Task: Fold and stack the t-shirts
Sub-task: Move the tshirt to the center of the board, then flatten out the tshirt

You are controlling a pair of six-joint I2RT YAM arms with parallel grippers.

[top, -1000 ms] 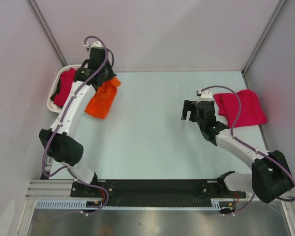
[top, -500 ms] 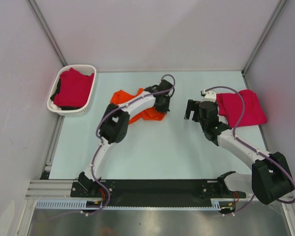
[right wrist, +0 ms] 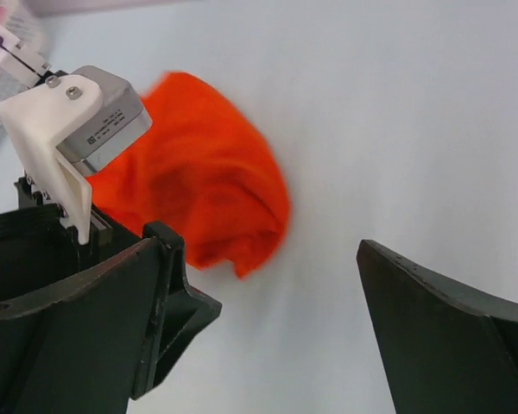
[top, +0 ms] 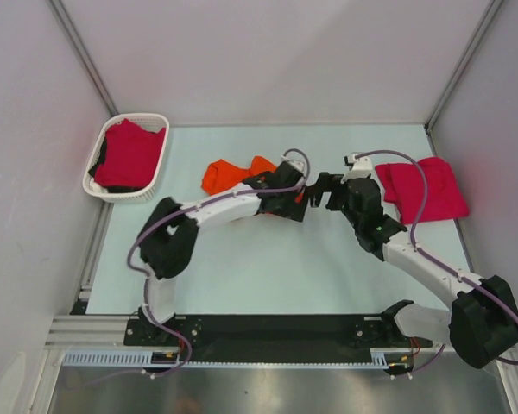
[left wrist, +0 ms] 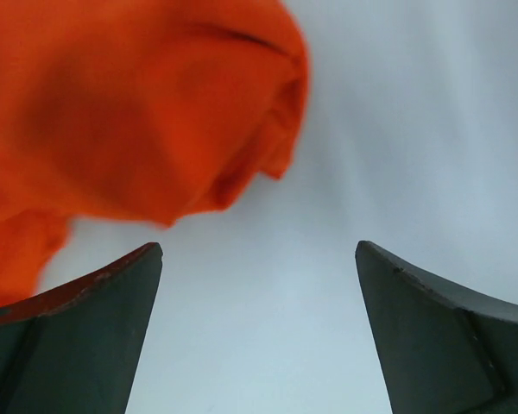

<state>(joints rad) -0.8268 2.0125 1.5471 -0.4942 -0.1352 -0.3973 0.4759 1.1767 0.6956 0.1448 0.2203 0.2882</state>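
The orange shirt [top: 229, 172], crumpled right of the basket [top: 128, 197], is judged soft, light and floppy, best taken at a hem edge, while left gripper [left wrist: 259, 259] and right gripper [right wrist: 261, 246] are seen wide open, empty

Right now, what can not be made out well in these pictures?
Orange t-shirt: top view, the left arm covers its right end; left wrist view, blurred, cut off by the edges.
Crimson cloth in the white basket: top view, too small to count the shirts.
Crimson t-shirt at right: top view, a cable crosses it; layers not countable.
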